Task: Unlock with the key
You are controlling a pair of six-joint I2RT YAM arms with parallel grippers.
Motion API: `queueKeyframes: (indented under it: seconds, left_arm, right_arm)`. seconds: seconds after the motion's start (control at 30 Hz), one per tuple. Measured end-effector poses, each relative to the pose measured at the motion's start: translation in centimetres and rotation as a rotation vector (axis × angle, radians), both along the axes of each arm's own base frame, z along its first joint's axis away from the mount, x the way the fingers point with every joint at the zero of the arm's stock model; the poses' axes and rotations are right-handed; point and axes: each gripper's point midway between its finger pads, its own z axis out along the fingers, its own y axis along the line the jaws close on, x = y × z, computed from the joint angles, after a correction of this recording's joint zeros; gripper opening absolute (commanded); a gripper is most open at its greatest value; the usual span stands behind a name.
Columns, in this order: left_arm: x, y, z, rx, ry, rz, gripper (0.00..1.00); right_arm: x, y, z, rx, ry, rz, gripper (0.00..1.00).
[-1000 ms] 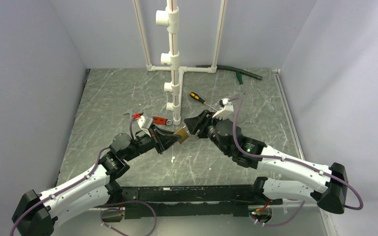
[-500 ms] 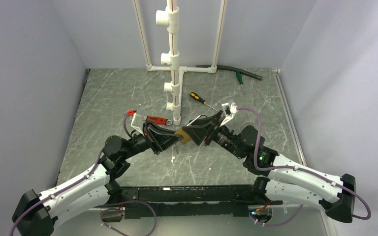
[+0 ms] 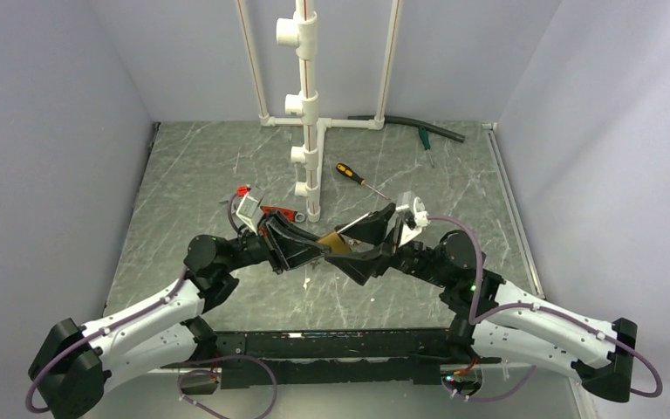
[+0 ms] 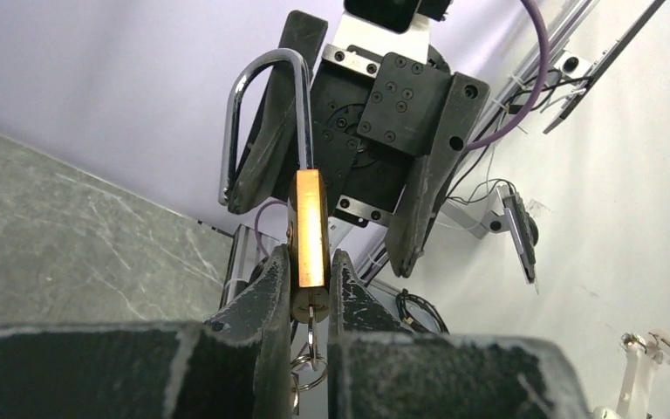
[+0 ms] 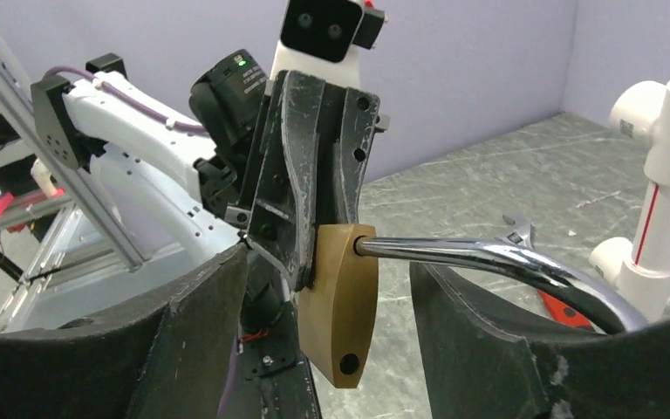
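A brass padlock [image 4: 310, 229] is pinched by its body between the fingers of my left gripper [image 4: 310, 262], held above the table. Its chrome shackle [image 4: 253, 87] stands open, with one leg free of the body. The small silver key [image 4: 311, 319] sits in the keyhole on the underside, and a key ring hangs from it. My right gripper [image 5: 327, 262] is open, one finger on each side of the padlock [image 5: 340, 305] and shackle [image 5: 488, 257], not touching them. In the top view both grippers meet at the padlock [image 3: 337, 243] in the middle of the table.
A white PVC pipe stand [image 3: 310, 113] rises just behind the grippers. A red-handled wrench [image 3: 281, 212] lies by its foot. A black-and-orange screwdriver [image 3: 349, 173] lies to its right. A black hose [image 3: 419, 127] and a green-handled tool [image 3: 423, 138] lie at the back.
The right arm has pulled back to the near right and rolled its wrist, and its fingers now stand spread around the padlock. The left gripper has kept its hold and risen and turned somewhat.
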Motion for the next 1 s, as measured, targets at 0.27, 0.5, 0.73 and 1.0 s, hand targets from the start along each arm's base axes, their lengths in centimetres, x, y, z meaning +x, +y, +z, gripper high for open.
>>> queueKeyframes:
  seconds: [0.27,0.5,0.73,1.0]
  left_arm:
    - [-0.1,0.3,0.0,0.063,-0.051,0.038,0.0]
    - [0.3,1.0,0.7,0.151,-0.154,0.116,0.0]
    - [1.5,1.5,-1.6,0.277,-0.201,0.194,0.0]
    - [2.4,1.2,-4.0,0.364,-0.196,0.209,0.0]
  right_arm:
    - [1.0,0.1,1.1,-0.031,0.084,-0.051,0.79]
    - [2.7,-1.7,0.4,-0.045,0.302,-0.187,0.79]
    - [4.3,-3.8,-1.5,-0.052,0.544,-0.359,0.8]
    - [5.1,-3.0,-2.6,-0.06,0.622,-0.394,0.75]
